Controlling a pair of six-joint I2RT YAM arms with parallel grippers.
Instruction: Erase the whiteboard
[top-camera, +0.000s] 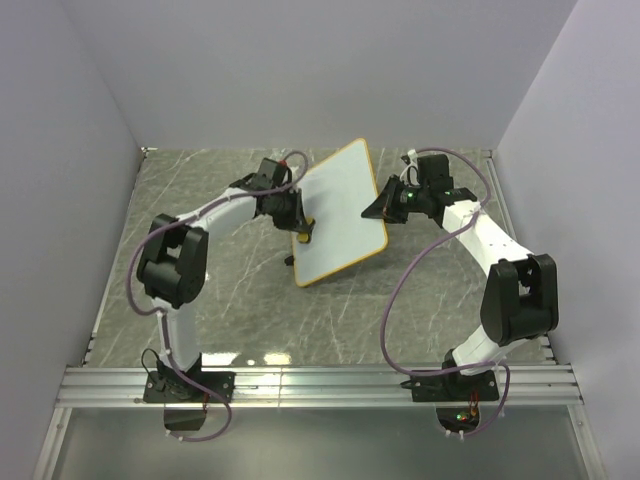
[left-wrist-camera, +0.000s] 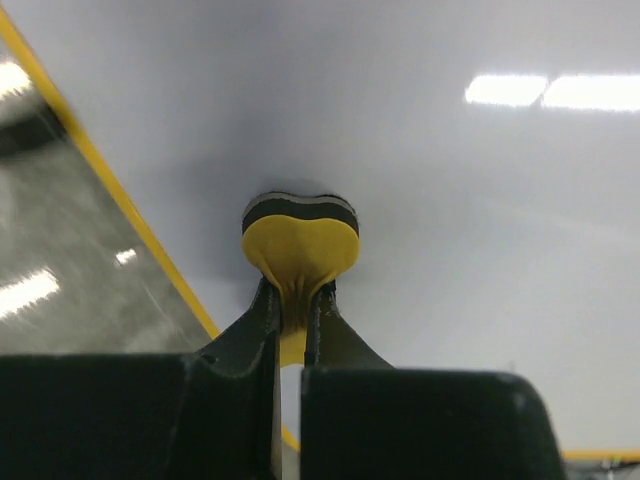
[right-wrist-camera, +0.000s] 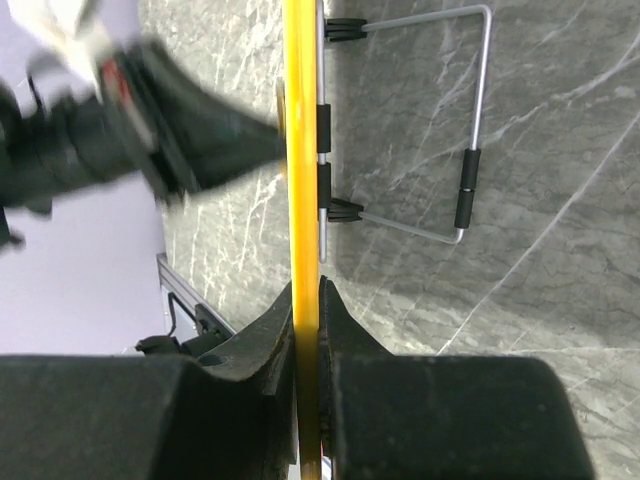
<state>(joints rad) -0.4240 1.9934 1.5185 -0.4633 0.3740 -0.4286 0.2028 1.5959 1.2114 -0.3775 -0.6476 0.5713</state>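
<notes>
The whiteboard (top-camera: 340, 215) stands tilted in the middle of the table, white face with a thin orange-yellow frame, no scribbles visible. My right gripper (top-camera: 382, 205) is shut on its right frame edge (right-wrist-camera: 303, 180), seen edge-on in the right wrist view, with jaws clamped either side. My left gripper (top-camera: 300, 228) is shut on the small yellow eraser (left-wrist-camera: 298, 255), whose dark felt end presses against the white board face (left-wrist-camera: 450, 200). The eraser also shows as a yellow spot near the board's lower left edge (top-camera: 304, 237).
The board's wire stand with black sleeves (right-wrist-camera: 465, 150) rests on the grey marble tabletop (top-camera: 220, 290) behind the board. Purple-white walls enclose three sides. An aluminium rail (top-camera: 320, 385) runs along the near edge by the arm bases.
</notes>
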